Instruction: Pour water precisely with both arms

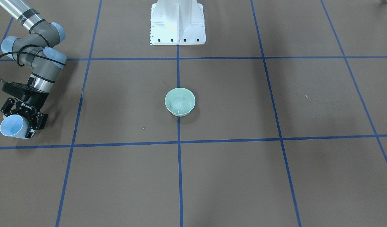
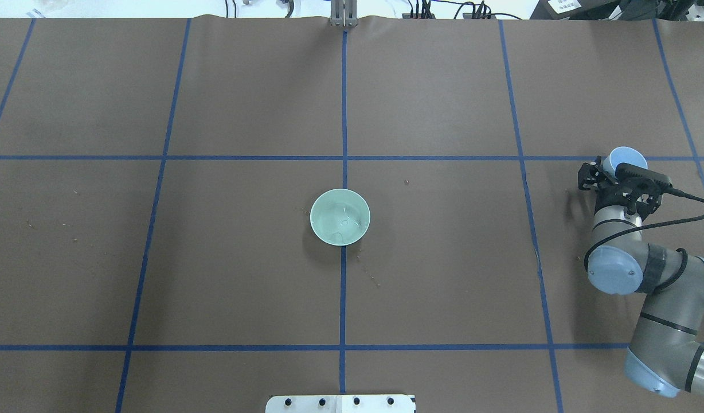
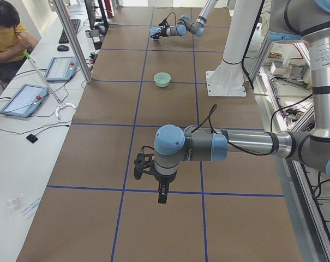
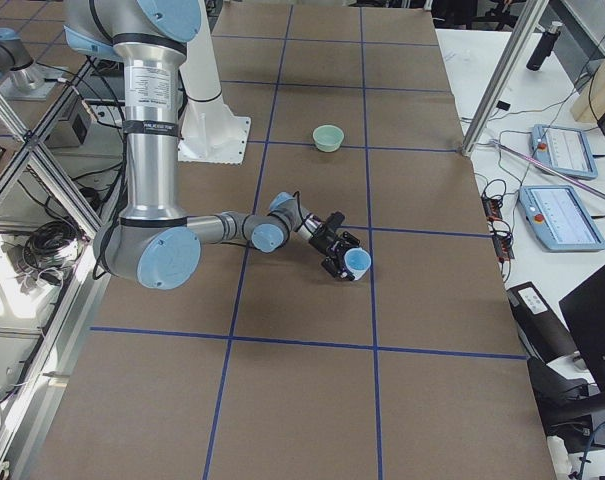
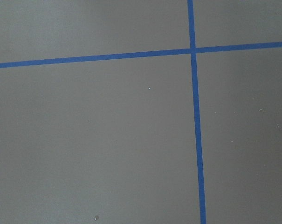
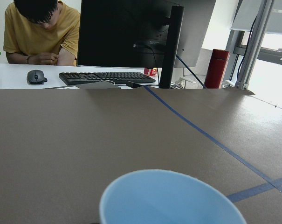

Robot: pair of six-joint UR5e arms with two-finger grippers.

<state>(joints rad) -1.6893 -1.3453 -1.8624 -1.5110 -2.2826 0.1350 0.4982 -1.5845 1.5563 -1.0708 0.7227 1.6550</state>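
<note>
- Spilling is the main risk: the right gripper (image 1: 22, 121), open around the blue cup (image 1: 12, 125), sits far from the green bowl (image 1: 180, 101).
- Left gripper (image 3: 152, 173): open.

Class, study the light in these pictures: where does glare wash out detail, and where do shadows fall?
Right wrist view: window glare bleaches the table's far corner. Front-facing view: the white pedestal is overexposed; the right gripper casts a soft shadow. Overhead view: faint glints mark water in the bowl.
</note>
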